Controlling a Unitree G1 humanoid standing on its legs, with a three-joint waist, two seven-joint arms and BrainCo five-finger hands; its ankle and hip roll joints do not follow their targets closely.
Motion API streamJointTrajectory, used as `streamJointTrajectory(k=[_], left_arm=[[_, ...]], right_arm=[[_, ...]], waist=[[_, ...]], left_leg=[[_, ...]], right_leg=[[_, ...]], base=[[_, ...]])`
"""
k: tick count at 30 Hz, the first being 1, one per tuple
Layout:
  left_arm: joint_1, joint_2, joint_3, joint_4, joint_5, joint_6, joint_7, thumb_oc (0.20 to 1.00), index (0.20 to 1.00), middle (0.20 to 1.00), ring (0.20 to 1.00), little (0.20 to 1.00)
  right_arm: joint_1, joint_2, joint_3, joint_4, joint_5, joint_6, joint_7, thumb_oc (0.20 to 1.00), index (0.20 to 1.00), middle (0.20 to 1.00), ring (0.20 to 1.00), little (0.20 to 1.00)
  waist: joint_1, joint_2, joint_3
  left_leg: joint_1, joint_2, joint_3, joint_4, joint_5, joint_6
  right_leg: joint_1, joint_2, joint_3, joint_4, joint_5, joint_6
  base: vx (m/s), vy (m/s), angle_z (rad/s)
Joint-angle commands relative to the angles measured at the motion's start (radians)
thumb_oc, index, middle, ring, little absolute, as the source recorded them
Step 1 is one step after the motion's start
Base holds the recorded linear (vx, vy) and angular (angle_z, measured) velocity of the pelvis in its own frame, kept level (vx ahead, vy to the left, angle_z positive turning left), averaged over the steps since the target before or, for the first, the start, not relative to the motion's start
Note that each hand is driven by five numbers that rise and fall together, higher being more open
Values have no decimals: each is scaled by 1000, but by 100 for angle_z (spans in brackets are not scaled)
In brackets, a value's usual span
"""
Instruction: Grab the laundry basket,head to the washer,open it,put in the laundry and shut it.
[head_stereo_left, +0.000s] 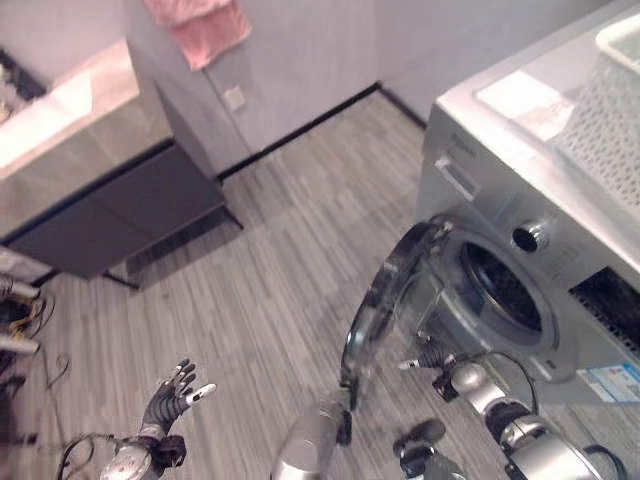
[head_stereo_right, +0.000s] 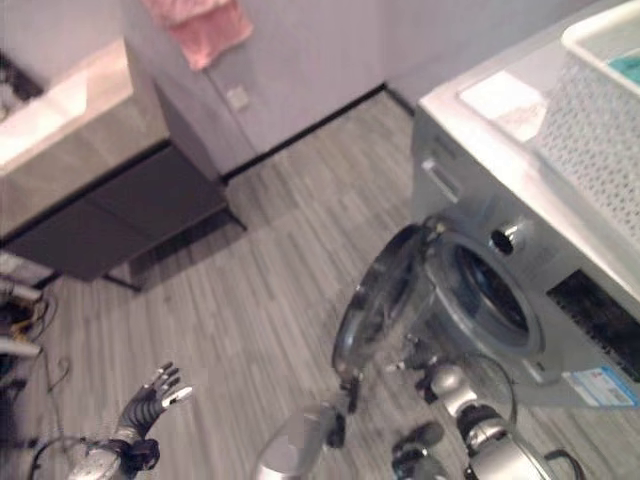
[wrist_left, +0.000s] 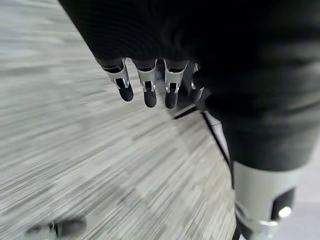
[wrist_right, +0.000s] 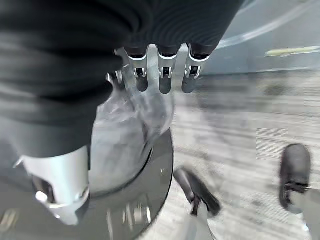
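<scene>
The washer (head_stereo_left: 540, 230) is standing at the right side of the eye views, a silver front-loading machine with a round knob (head_stereo_left: 530, 236) on its panel. Its round door (head_stereo_left: 385, 300) is hanging open, swung out toward the wooden floor (head_stereo_left: 280, 250), and the dark drum opening (head_stereo_left: 505, 288) is showing behind it. The white perforated laundry basket (head_stereo_left: 610, 120) is sitting on top of the washer, at its far right part; in the right eye view something teal (head_stereo_right: 625, 65) is lying inside it, but I cannot tell what kind of cloth it is.

The right hand (head_stereo_left: 432, 357) is reaching in just below the drum opening, between the open door and the front of the machine. In the right wrist view its fingers (wrist_right: 161, 75) are hanging straight and relaxed beside the glass of the door, and they are holding nothing.

The left hand (head_stereo_left: 172, 395) is hovering low at the left, over the floor and well apart from the washer. Its fingers are spread wide and it is empty; the left wrist view is showing the fingertips (wrist_left: 149, 92) extended above the floor boards.

Further back, a dark cabinet (head_stereo_left: 120, 215) with a light countertop (head_stereo_left: 60, 110) is standing against the wall, and a pink towel (head_stereo_left: 205, 30) is hanging on the wall above it.
</scene>
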Motion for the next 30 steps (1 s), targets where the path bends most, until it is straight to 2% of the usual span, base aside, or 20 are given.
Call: streamJointTrajectory(k=[1, 3, 6, 10, 12, 13, 15, 16, 21, 24, 28, 29, 30], left_arm=[[38, 8, -28, -108, -34, -39, -31, 1000, 1000, 1000, 1000, 1000], [72, 23, -38, -137, -31, -39, -47, 1000, 1000, 1000, 1000, 1000], [82, 40, -61, -138, -47, -43, -62, 1000, 1000, 1000, 1000, 1000], [52, 73, -102, -126, -42, -54, -77, 1000, 1000, 1000, 1000, 1000], [16, 87, -128, -107, -49, -66, -93, 1000, 1000, 1000, 1000, 1000], [14, 87, -130, -104, -50, -68, -94, 1000, 1000, 1000, 1000, 1000], [-18, 113, -174, -71, -24, -74, -134, 1000, 1000, 1000, 1000, 1000], [-20, 114, -178, -68, -25, -75, -135, 1000, 1000, 1000, 1000, 1000], [-94, 128, -255, -10, 39, -93, -177, 1000, 1000, 1000, 1000, 1000], [-123, 147, -274, -20, 80, -99, -189, 1000, 1000, 1000, 1000, 1000], [-161, 130, -287, 37, 128, -103, -174, 1000, 1000, 1000, 1000, 1000], [-211, 82, -302, 133, 187, -100, -147, 1000, 1000, 1000, 1000, 1000], [-233, 60, -299, 181, 200, -96, -130, 1000, 1000, 1000, 1000, 1000]], right_arm=[[-18, 60, 63, 34, 15, -22, -17, 1000, 1000, 1000, 1000, 1000], [-42, 91, 74, 33, 15, -25, -18, 1000, 1000, 1000, 1000, 1000], [-76, 113, 91, 7, 19, -39, -28, 1000, 1000, 1000, 1000, 1000], [-87, 145, 103, -77, 78, -64, -26, 1000, 1000, 1000, 1000, 1000], [-51, 139, 84, -119, 99, -81, -31, 1000, 1000, 1000, 1000, 1000], [-50, 138, 84, -120, 99, -81, -31, 1000, 1000, 1000, 1000, 1000], [51, 97, 50, -86, 81, -80, -15, 1000, 1000, 1000, 1000, 1000], [54, 95, 48, -87, 81, -80, -14, 1000, 1000, 1000, 1000, 1000], [248, 27, -44, -24, 76, -82, 11, 1000, 1000, 1000, 1000, 1000], [381, -20, -115, -53, 106, -83, 46, 1000, 1000, 1000, 1000, 1000], [473, -54, -197, -53, 134, -90, 51, 1000, 1000, 1000, 1000, 1000], [483, -66, -227, -20, 130, -89, 39, 1000, 1000, 1000, 1000, 1000], [482, -69, -231, -4, 123, -87, 34, 1000, 1000, 1000, 1000, 1000]], waist=[[10, 38, -77], [25, 49, -103], [31, 61, -119], [18, 57, -128], [-26, 46, -124], [-22, 45, -123], [-77, 20, -133], [-74, 20, -134], [-162, -19, -166], [-227, -38, -184], [-288, -54, -194], [-317, -64, -193], [-326, -67, -191]], left_leg=[[11, -53, -119, -118, 40, 55], [43, -67, -117, -174, 51, 69], [44, -80, -111, -195, 54, 81], [42, -97, -89, -184, 25, 93], [62, -105, -53, -177, -7, 100], [64, -105, -50, -177, -9, 101], [106, -110, -12, -201, -26, 109], [108, -111, -11, -203, -26, 110], [160, -112, 27, -233, -45, 114], [174, -109, 55, -240, -55, 114], [171, -104, 80, -240, -61, 110], [164, -105, 96, -240, -64, 109], [162, -105, 103, -240, -64, 109]], right_leg=[[145, 18, 4, -121, 71, 208], [160, 15, -4, -128, 78, 217], [154, -3, 7, -119, 79, 223], [145, -37, 27, -123, 106, 240], [134, -57, 81, -130, 131, 257], [133, -59, 85, -130, 132, 258], [141, -69, 120, -137, 153, 273], [142, -70, 122, -137, 153, 274], [149, -77, 157, -143, 182, 293], [143, -78, 179, -151, 207, 305], [122, -73, 205, -169, 237, 312], [101, -71, 223, -179, 245, 314], [91, -71, 232, -181, 244, 313]], base=[[47, 70, 21], [100, 115, -13], [56, 150, 23], [69, 172, -2], [119, 243, -34], [102, 149, -33], [142, 132, -75], [128, 96, -80], [105, 38, -38], [75, 17, -16], [29, -8, -44], [12, 4, -76], [5, 11, -65]])
